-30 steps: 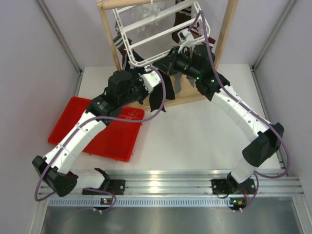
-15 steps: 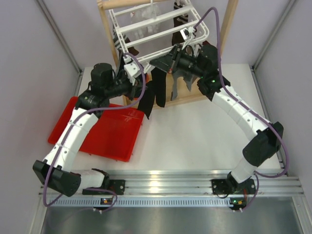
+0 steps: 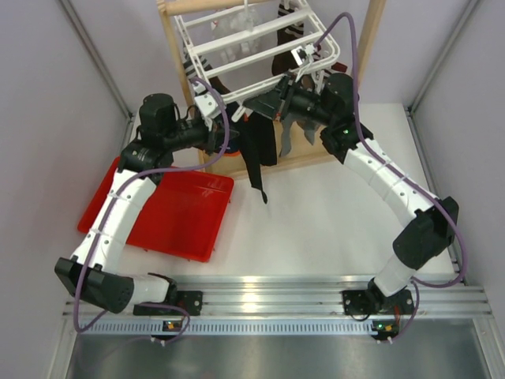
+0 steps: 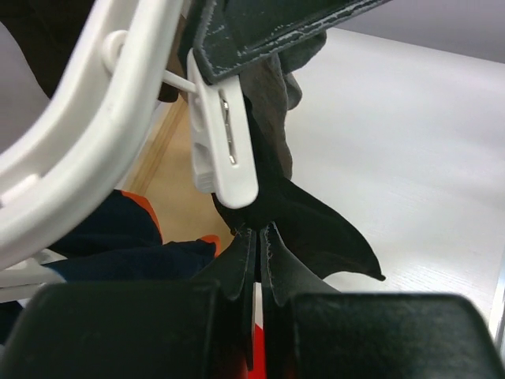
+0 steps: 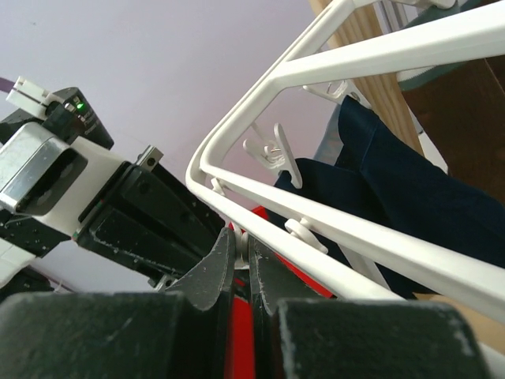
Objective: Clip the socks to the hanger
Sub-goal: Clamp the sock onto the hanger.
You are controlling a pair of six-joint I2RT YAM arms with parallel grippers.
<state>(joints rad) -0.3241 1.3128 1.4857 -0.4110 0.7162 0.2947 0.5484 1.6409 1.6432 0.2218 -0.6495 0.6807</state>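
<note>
The white hanger [image 3: 260,47] hangs in a wooden frame at the back. A black sock [image 3: 259,158] hangs from its front-left edge. In the left wrist view a white clip [image 4: 225,150] sits on the sock's top [image 4: 316,229]. My left gripper [image 3: 230,133] is shut, its tips [image 4: 259,230] pinching the sock's edge just below that clip. My right gripper [image 3: 272,105] is shut on the clip's tabs [image 5: 243,237] under the hanger bar [image 5: 355,55]. A grey sock [image 3: 288,134] and a brown striped one [image 3: 296,35] hang further right.
The light wooden post frame [image 3: 367,47] surrounds the hanger. Navy fabric with orange trim [image 4: 110,245] hangs behind the clip and also shows in the right wrist view [image 5: 394,174]. A red tray [image 3: 173,213] lies on the white table at the left.
My left arm has drawn back to the left and upward. The black sock has shifted right and now hangs straight under the hanger's front edge. My right gripper stays at the clip.
</note>
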